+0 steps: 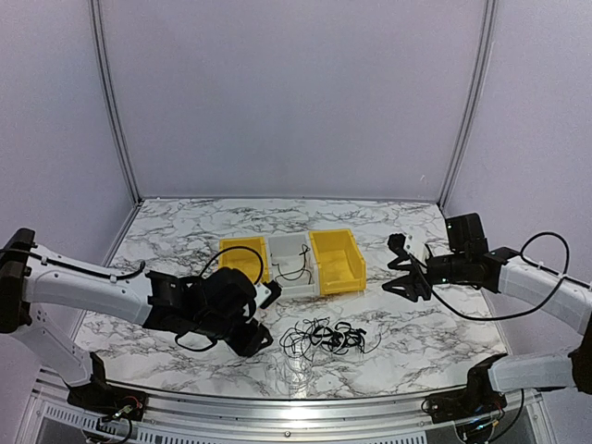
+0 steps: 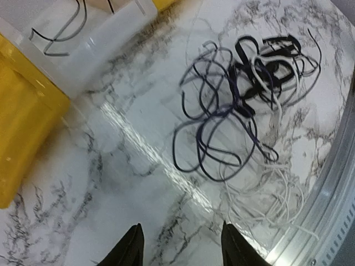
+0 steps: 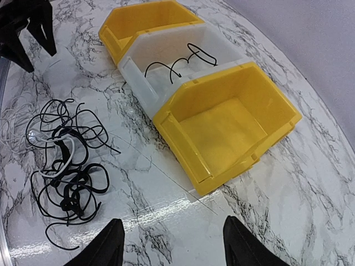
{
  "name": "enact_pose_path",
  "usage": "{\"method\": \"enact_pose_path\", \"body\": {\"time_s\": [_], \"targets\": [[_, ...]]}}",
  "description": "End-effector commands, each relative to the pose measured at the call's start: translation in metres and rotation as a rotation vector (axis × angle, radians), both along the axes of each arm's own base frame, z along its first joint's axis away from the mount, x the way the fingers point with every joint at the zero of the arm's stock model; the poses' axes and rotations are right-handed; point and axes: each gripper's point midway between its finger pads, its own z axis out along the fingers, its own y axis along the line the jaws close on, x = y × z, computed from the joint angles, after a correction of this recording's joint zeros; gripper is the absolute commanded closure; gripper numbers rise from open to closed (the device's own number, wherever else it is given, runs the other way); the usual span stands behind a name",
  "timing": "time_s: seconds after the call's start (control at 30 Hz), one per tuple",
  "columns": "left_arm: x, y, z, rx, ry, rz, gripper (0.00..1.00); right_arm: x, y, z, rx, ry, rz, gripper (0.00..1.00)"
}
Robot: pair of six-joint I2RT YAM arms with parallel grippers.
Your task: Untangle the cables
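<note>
Black cables (image 1: 328,338) with a pale whitish cord among them lie in a loose tangle on the marble table (image 1: 444,324), just in front of the white bin (image 1: 289,252), towards the arms' bases. One more black cable (image 3: 177,64) lies curled inside the white bin, which stands between the left yellow bin (image 1: 242,257) and the right yellow bin (image 1: 336,261). The left gripper (image 1: 257,333) is in front of the white bin and left of the tangle, jaws spread and empty, while the right gripper (image 1: 402,270) hovers right of the white bin, beyond the right yellow bin, also spread wide and holding nothing.
</note>
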Motion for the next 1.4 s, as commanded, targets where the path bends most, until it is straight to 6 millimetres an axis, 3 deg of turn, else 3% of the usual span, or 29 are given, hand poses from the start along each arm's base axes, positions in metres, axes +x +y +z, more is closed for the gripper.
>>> {"method": "enact_pose_path", "body": {"time_s": [0.0, 0.2, 0.47, 0.67, 0.8, 0.93, 1.07, 1.37], "targets": [[-0.045, -0.007, -0.012, -0.084, 0.162, -0.010, 0.50, 0.008, -0.001, -0.002, -0.020, 0.007, -0.012, 0.39], [-0.067, -0.006, -0.038, -0.077, 0.240, -0.026, 0.54, 0.009, 0.000, -0.009, -0.034, 0.033, -0.010, 0.39], [-0.064, -0.016, -0.045, -0.119, 0.240, -0.017, 0.64, 0.012, -0.004, -0.014, -0.053, 0.032, -0.035, 0.39], [-0.064, -0.013, -0.063, -0.079, 0.267, 0.003, 0.67, 0.012, -0.003, -0.013, -0.047, 0.025, -0.024, 0.40], [-0.064, -0.010, -0.065, -0.077, 0.276, 0.022, 0.79, -0.002, 0.019, 0.003, 0.011, 0.043, 0.075, 0.42], [-0.061, -0.007, -0.055, -0.112, 0.249, 0.040, 0.99, -0.026, 0.058, 0.002, -0.076, 0.012, 0.226, 0.42], [-0.048, -0.003, -0.033, -0.158, 0.173, 0.078, 1.00, -0.058, 0.102, -0.004, -0.117, 0.056, 0.390, 0.39], [-0.024, 0.015, 0.055, -0.416, -0.014, 0.184, 1.00, -0.087, 0.162, -0.017, -0.010, 0.213, 0.577, 0.30]]}}
